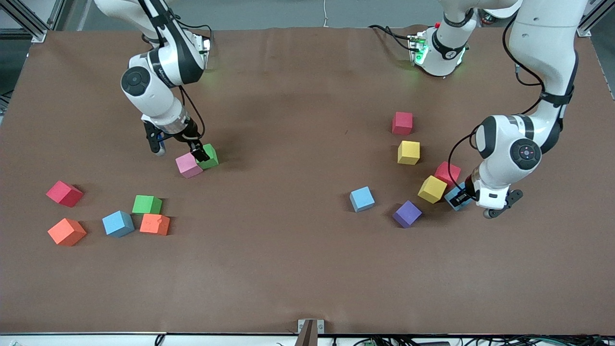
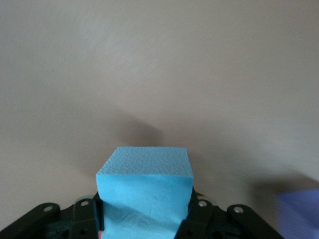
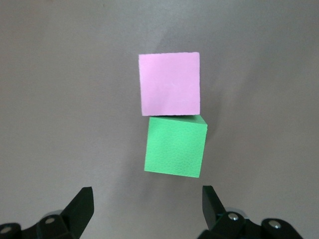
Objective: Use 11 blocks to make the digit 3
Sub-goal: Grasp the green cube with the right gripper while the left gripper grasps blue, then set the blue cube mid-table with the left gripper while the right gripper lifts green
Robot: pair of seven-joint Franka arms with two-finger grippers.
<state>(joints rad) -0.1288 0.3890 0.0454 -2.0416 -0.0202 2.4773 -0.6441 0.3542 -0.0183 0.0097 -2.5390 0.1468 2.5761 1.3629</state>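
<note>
My right gripper (image 1: 178,149) is open and low over the table, beside a green block (image 1: 209,156) that touches a pink block (image 1: 188,165). In the right wrist view my open gripper (image 3: 147,204) is empty, with the green block (image 3: 175,146) just past the fingertips and the pink block (image 3: 169,83) touching it. My left gripper (image 1: 468,199) is shut on a blue block (image 1: 457,198), low by a yellow block (image 1: 432,189) and a red block (image 1: 448,173). The left wrist view shows my gripper (image 2: 144,214) clamping the blue block (image 2: 144,184). No digit figure shows.
Toward the left arm's end lie a red (image 1: 402,123), yellow (image 1: 408,152), blue (image 1: 362,199) and purple (image 1: 407,214) block. Toward the right arm's end lie red (image 1: 64,193), orange (image 1: 67,231), blue (image 1: 117,224), green (image 1: 147,204) and orange (image 1: 154,224) blocks.
</note>
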